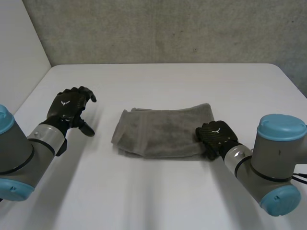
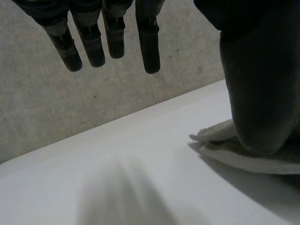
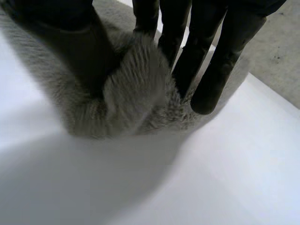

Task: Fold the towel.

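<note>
We see the grey towel (image 1: pixel 160 130), folded over and a little rumpled, lying near the middle of the white table (image 1: pixel 158 81). The right hand (image 1: pixel 216 136) sits on the towel's edge at about 4 o'clock. In its wrist view, a bunch of the pile (thick and fuzzy) is pinched between thumb (image 3: pixel 89 56) and fingers (image 3: pixel 206 79). The left hand (image 1: pixel 69 108) hovers at the towel's 9 o'clock, well apart, loosely spread and holding nothing.

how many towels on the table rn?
1. The grey towel lies folded in the middle of the table. The right hand pinches its right end; the left hand is open, apart from it. Its layers could hide a smaller cloth.
</note>
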